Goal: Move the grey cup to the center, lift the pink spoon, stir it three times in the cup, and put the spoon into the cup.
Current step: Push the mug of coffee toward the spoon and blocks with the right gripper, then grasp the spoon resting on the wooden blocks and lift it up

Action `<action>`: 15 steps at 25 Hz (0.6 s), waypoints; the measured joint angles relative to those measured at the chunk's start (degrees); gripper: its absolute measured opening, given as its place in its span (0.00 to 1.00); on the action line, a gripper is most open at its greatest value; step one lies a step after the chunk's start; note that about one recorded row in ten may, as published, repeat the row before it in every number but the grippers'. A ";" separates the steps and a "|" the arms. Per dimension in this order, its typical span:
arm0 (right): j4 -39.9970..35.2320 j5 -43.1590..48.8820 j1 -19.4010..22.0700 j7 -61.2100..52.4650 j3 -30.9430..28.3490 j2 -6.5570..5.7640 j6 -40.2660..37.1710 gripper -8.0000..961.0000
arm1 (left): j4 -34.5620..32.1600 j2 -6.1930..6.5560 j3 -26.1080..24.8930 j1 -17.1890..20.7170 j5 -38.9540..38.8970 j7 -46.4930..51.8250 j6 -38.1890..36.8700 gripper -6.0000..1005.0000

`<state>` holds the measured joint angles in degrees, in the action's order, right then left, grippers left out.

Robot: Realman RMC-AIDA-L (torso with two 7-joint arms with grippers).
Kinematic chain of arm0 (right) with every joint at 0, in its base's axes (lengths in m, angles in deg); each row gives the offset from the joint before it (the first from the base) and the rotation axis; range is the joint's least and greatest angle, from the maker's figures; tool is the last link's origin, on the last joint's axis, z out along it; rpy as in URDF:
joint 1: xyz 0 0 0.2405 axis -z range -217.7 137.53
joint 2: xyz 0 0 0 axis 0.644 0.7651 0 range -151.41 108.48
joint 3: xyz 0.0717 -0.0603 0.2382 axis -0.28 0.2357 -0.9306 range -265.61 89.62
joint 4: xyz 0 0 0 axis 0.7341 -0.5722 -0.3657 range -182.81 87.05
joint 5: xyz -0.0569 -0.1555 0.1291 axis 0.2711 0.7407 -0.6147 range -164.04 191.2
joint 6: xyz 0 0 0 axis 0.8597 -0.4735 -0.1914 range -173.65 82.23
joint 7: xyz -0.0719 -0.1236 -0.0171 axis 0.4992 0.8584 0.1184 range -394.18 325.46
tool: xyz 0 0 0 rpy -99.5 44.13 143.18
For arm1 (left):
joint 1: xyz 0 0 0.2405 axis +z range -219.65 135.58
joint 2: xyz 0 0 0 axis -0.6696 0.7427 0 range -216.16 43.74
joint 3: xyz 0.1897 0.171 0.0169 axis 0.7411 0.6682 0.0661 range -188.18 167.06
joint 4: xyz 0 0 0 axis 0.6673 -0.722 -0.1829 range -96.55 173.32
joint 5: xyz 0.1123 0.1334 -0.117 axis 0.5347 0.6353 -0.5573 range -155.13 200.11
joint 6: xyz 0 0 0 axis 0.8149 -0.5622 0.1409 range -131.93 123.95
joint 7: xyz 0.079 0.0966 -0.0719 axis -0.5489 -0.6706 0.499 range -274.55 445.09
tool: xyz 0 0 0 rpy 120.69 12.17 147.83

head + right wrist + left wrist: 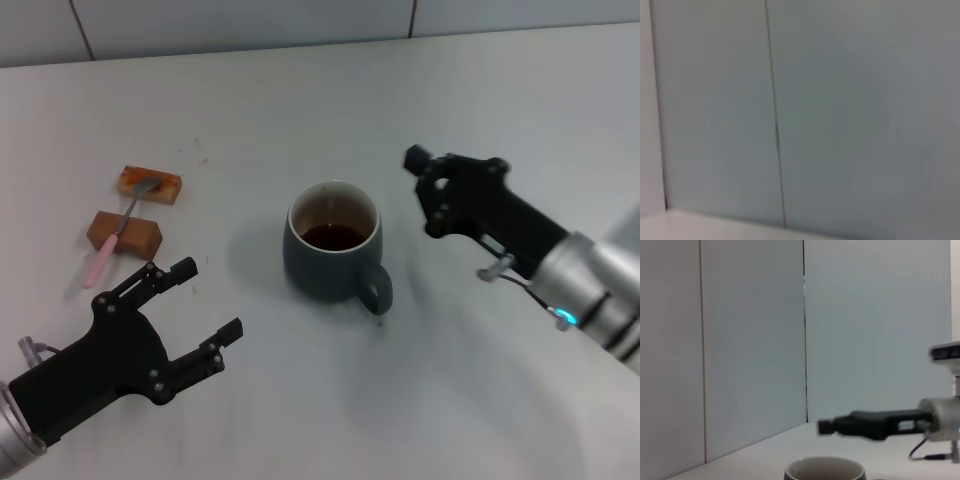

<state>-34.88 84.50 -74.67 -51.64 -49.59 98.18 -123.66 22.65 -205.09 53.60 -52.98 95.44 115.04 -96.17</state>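
Observation:
The grey cup [330,262] stands upright near the middle of the table, dark liquid inside, its handle toward the near right; its rim [824,471] also shows in the left wrist view. At the left, the pink spoon [108,250] lies across two brown blocks, its metal bowl on the far one. My left gripper [210,297] hovers open and empty at the near left, just in front of the spoon. My right gripper [420,190] is to the right of the cup, apart from it, and appears in the left wrist view as a dark bar [826,426] beyond the cup.
Two brown blocks [150,183] [123,232] sit under the spoon on the white table [300,100]. A tiled wall [250,20] runs along the table's far edge. The right wrist view shows only wall and a strip of the table.

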 joint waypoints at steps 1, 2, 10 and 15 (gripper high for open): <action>-0.79 1.16 1.48 -0.02 0.17 -0.11 -3.17 0.02 | 0.00 0.00 0.00 0.00 0.00 0.00 0.00 0.80; -2.29 5.85 3.82 -0.02 0.37 -0.27 -7.84 0.02 | 0.00 -0.01 0.00 0.00 0.00 -0.20 -0.02 0.80; -5.46 23.85 10.23 6.24 0.38 -0.14 -16.52 0.03 | 0.00 0.02 -0.13 0.08 -1.15 -0.45 -0.05 0.80; -4.17 26.58 13.71 12.23 -0.59 -0.02 -19.37 0.08 | 0.05 0.05 -0.19 0.57 -2.85 -0.47 -0.03 0.80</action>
<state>-39.05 111.08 -60.96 -39.40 -50.18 98.16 -143.03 22.70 -205.04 53.40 -52.41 92.59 114.58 -96.20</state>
